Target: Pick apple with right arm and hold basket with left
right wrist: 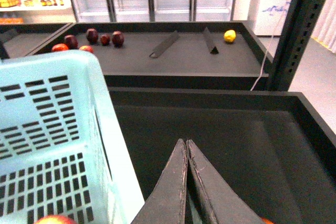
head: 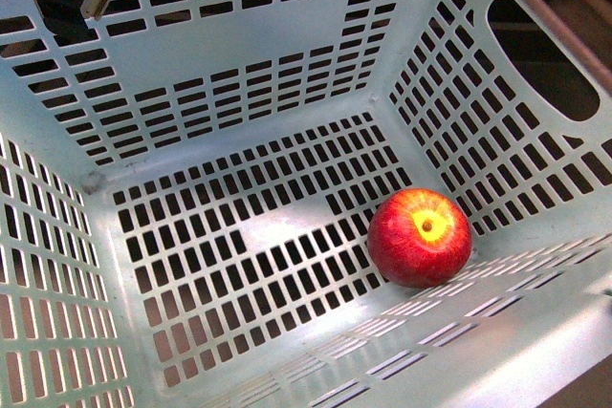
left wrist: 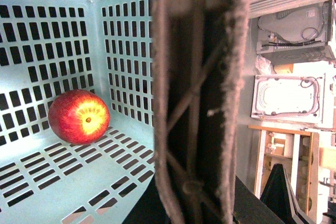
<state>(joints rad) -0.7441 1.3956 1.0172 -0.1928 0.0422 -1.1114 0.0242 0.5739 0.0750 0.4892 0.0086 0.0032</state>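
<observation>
The apple, bright red with a yellow patch round its stem, lies on the slotted floor of the pale mint-green basket, near a corner. In the left wrist view the apple rests against the basket's wall. The grey-brown handle runs through my left gripper, which is shut on it. My right gripper is shut and empty, hanging over a black bin just beside the basket. A sliver of the apple shows through the basket at the frame's edge.
The black bin lies under the right gripper, with an orange-red bit at its near edge. A farther black shelf holds dark red fruits and a yellow fruit. A black post stands to one side.
</observation>
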